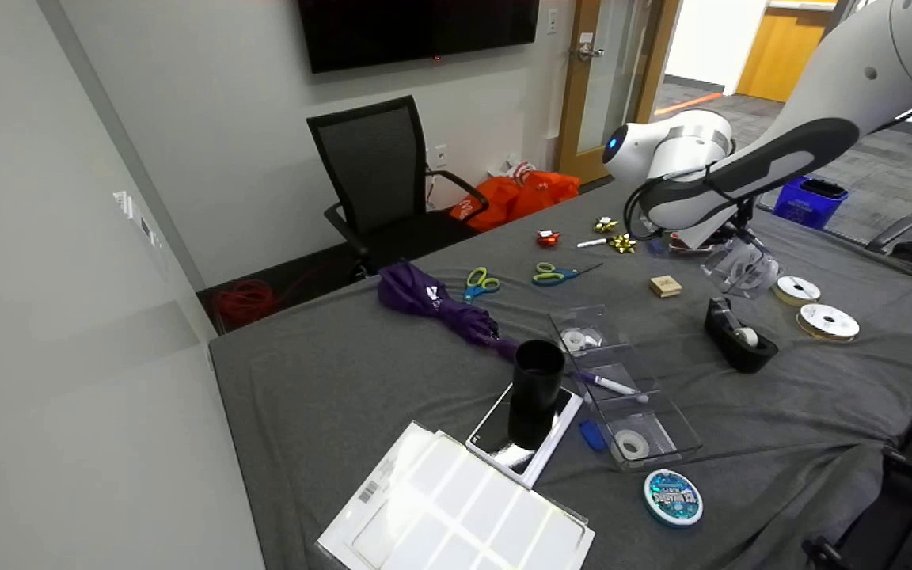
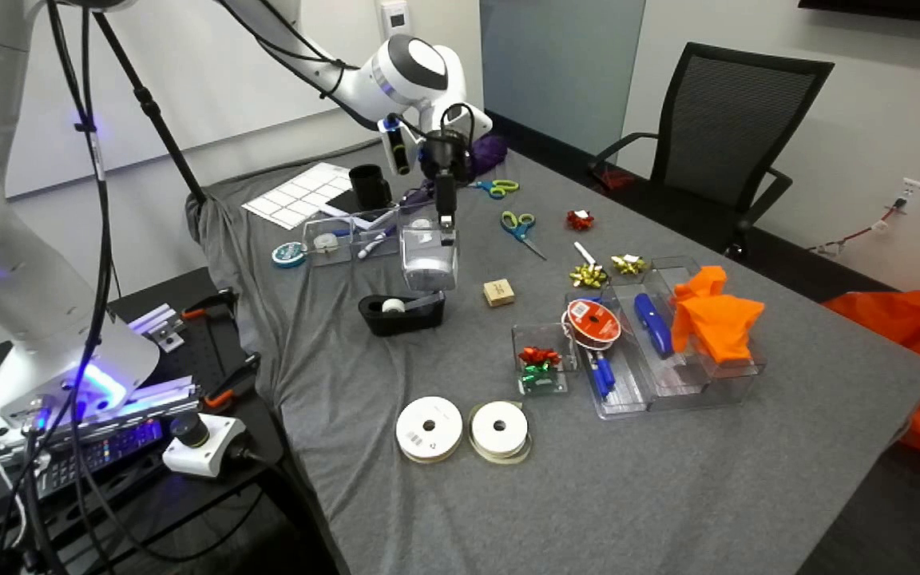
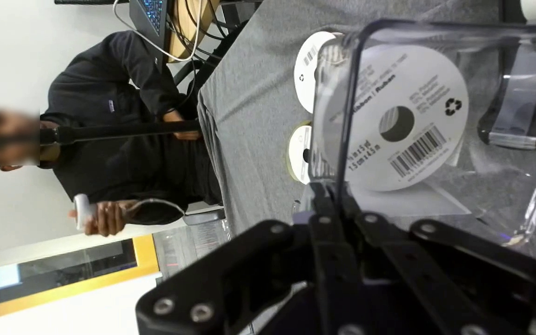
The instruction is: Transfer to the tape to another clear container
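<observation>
My gripper [image 3: 335, 193] is shut on the wall of a small clear container [image 3: 352, 93] and holds it tilted above the table. A white ribbon spool [image 3: 417, 116] lies inside it. In an exterior view the gripper [image 2: 447, 230] and held container [image 2: 432, 282] hang over the tape dispenser. They also show at the right in an exterior view, container [image 1: 729, 265]. Two small white tape rolls lie in a clear compartmented organizer [image 1: 666, 388]: one in the far compartment [image 1: 574, 340], another in the near compartment [image 1: 630, 446]. The near roll also shows in an exterior view [image 2: 326, 241].
A black tape dispenser [image 2: 401, 314] stands below the gripper. Two ribbon spools [image 2: 429, 429] lie closer to the table's edge. A small clear box [image 2: 540, 359] with bows and a larger clear organizer [image 2: 644, 375] stand nearby. A wooden block [image 2: 498, 293], scissors [image 2: 519, 228] and black cup [image 1: 537, 372] stand around.
</observation>
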Robot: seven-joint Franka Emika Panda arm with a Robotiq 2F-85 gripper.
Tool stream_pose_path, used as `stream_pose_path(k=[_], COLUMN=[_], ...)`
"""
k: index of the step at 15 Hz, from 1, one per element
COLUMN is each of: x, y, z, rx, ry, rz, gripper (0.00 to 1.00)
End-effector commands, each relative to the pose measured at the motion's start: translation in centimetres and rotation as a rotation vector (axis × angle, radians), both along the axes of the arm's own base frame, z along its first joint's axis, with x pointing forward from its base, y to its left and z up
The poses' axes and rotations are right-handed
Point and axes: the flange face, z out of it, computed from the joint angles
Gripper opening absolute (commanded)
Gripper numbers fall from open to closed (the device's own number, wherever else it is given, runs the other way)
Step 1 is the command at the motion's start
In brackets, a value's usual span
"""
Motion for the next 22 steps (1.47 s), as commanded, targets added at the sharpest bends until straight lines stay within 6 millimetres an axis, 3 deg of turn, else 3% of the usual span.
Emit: stream_pose_path(k=[1,4,5,7,11,16,22], x=[0.1,0.1,-0.1,-0.5,-1.4,-2.8,-4.7], y=[0.1,0.2,1.1,3.6,10.6,18.6,23.2], z=[-0.2,-0.5,-1.0,-2.1,-5.1,-7.5,-8.4], rx=[-0.001,-0.001,-0.023,-0.061,-0.146,-0.243,-0.255], ry=[0.003,0.005,0.037,0.079,0.154,0.085,0.043], rz=[-0.001,-0.001,0.018,0.079,0.273,0.501,0.597], gripper=[0.04,0.01,0.01,0.01,0.01,0.01,0.01])
